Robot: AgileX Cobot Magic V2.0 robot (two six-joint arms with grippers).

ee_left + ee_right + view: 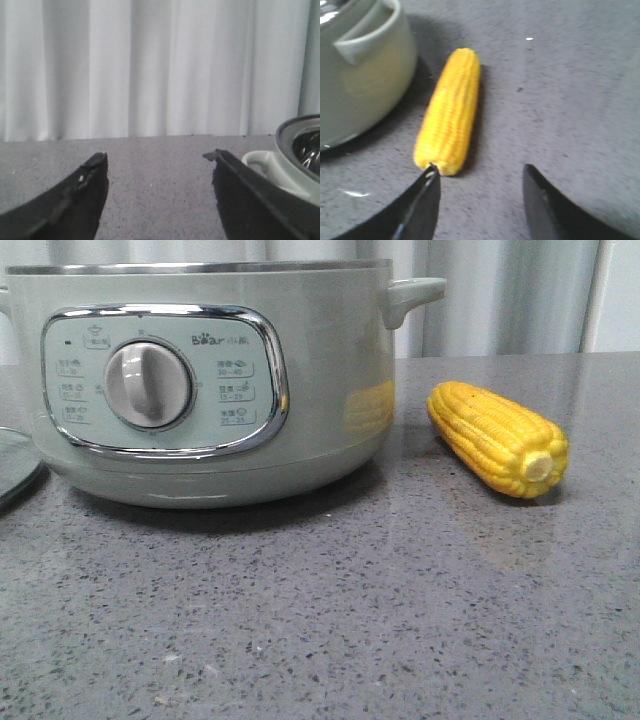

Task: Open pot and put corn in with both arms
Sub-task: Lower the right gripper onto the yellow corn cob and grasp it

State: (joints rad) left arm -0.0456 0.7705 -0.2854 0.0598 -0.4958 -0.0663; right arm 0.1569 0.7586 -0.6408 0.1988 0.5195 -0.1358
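Note:
The sage-green pot (210, 380) stands at the left of the front view, its steel rim bare on top, dial and control panel facing me. The yellow corn (498, 438) lies on the grey table to its right, stub end toward me. In the right wrist view the corn (449, 112) lies beside the pot (360, 75), and my right gripper (480, 170) is open and empty, one fingertip just at the corn's near end. My left gripper (160, 156) is open and empty over bare table, with the pot's handle and rim (295, 155) beside one finger. Neither gripper shows in the front view.
The edge of a flat glass lid (15, 465) lies on the table left of the pot. A pale curtain (500, 300) hangs behind the speckled grey table (350, 620).

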